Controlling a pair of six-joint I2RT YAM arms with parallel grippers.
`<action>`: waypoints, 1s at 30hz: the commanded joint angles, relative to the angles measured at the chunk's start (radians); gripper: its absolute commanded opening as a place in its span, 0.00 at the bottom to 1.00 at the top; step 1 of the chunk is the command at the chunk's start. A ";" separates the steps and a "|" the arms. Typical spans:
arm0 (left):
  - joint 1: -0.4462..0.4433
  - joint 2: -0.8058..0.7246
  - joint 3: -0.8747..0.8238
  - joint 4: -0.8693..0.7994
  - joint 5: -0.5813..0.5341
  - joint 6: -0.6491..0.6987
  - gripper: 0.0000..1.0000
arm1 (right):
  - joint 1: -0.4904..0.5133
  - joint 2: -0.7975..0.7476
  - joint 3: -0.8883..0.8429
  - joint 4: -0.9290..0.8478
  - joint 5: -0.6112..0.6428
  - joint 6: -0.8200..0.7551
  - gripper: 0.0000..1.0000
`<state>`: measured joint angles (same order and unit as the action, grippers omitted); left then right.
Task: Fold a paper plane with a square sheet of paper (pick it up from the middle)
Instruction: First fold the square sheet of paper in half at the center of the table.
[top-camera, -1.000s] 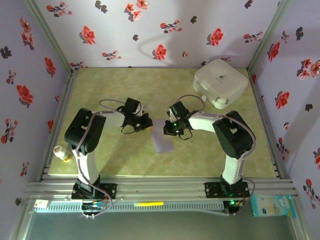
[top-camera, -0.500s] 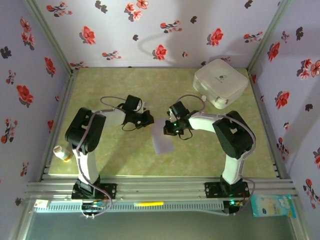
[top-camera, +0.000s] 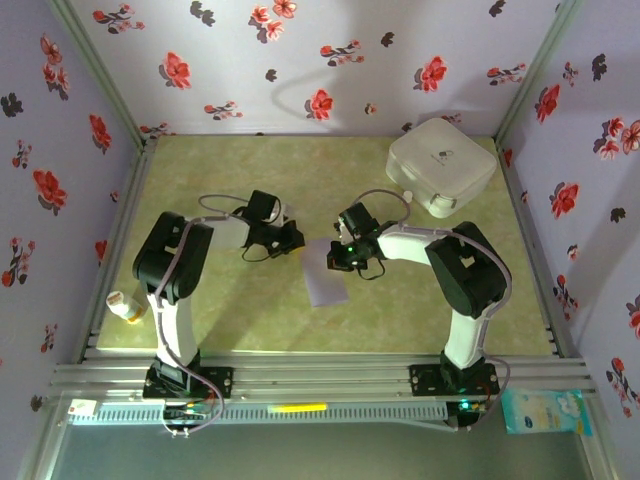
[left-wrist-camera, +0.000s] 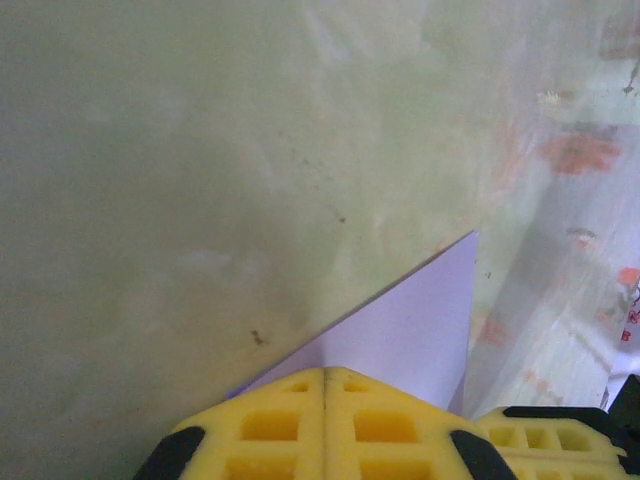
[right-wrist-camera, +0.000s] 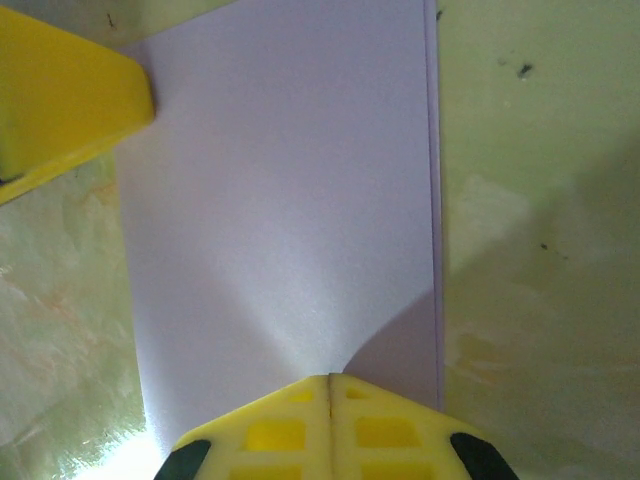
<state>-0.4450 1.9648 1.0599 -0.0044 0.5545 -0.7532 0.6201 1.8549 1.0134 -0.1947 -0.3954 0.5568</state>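
From above, two robot arms reach inward over a pale green table (top-camera: 250, 180). The left gripper (top-camera: 293, 238) and right gripper (top-camera: 335, 258) face each other near the middle. A lavender sheet of paper (top-camera: 326, 285) lies on the table between them, stretching toward the arms' bases, its far end under the right gripper. A white box (top-camera: 442, 166) sits well apart in the far right corner.

The overhead view is too distant to show the fingers; the wrist cameras do. The left wrist camera shows that gripper's yellow fingers (left-wrist-camera: 270, 425) closed tip to tip, a pointed corner of the paper (left-wrist-camera: 400, 330) just beyond them, and a finger of the other gripper (left-wrist-camera: 550, 440) beside it. The right wrist camera shows its own yellow fingers (right-wrist-camera: 270, 435) closed too, at the near edge of the paper (right-wrist-camera: 290, 200). A second paper edge along the right side shows the sheet is doubled over. Whether either pair pinches the paper or only rests on it, I cannot tell.

Since a second ago, the left gripper has shifted slightly toward the far wall and its elbow has swung a little inward. The right arm and paper look unchanged.
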 joint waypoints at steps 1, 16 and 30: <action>0.050 0.039 0.020 -0.075 -0.126 -0.008 0.00 | -0.014 0.052 -0.059 -0.138 0.133 -0.008 0.00; 0.051 -0.017 0.068 -0.150 -0.194 -0.010 0.00 | -0.014 0.041 -0.072 -0.134 0.133 -0.007 0.00; -0.089 -0.231 -0.020 -0.136 -0.097 -0.001 0.02 | -0.016 0.039 -0.064 -0.136 0.136 -0.005 0.00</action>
<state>-0.4881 1.7164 1.0828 -0.1307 0.4114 -0.7589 0.6201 1.8465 0.9993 -0.1772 -0.3923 0.5571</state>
